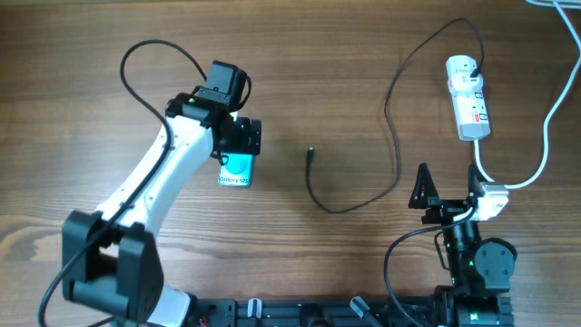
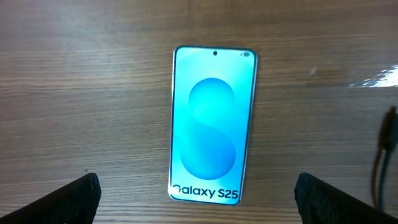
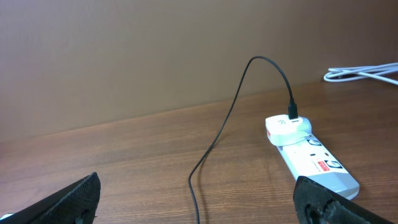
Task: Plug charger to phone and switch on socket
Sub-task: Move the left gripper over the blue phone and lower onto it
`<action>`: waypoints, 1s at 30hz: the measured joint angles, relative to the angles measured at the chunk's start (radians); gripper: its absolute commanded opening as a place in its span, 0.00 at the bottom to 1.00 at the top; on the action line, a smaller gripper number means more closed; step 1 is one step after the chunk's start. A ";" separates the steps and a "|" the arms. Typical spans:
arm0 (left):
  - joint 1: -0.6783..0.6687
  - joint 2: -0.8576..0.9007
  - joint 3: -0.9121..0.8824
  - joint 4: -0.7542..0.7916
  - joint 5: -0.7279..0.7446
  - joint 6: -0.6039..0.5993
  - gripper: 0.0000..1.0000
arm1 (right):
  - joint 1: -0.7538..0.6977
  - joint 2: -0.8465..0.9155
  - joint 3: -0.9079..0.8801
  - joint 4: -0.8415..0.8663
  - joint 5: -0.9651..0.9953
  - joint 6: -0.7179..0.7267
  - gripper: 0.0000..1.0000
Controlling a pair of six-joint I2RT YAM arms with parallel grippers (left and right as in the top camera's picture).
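The phone (image 1: 234,171) lies flat on the wooden table, turquoise screen up; the left wrist view shows it whole (image 2: 211,124) with "Galaxy S25" nearest the fingers. My left gripper (image 1: 240,142) hovers over its far end, open and empty (image 2: 198,186). The charger, a thin black cable (image 1: 392,136), runs from a white adapter on the socket (image 1: 468,100) to its dark plug tip (image 1: 310,153), which lies loose right of the phone. My right gripper (image 1: 449,195) is open and empty (image 3: 196,193), in front of the cable (image 3: 214,146) and the socket (image 3: 314,158).
The socket's thick white lead (image 1: 545,145) loops off the right edge, and part of it shows far right in the right wrist view (image 3: 367,73). A dark cable piece shows at the right edge of the left wrist view (image 2: 382,155).
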 measured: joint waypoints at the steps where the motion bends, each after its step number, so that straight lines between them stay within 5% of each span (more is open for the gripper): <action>1: 0.000 0.015 0.000 0.000 0.000 0.000 1.00 | 0.000 0.000 0.000 0.000 0.000 0.000 1.00; 30: 0.000 0.140 -0.130 0.226 0.045 0.000 1.00 | 0.000 0.000 0.000 0.000 0.000 0.000 1.00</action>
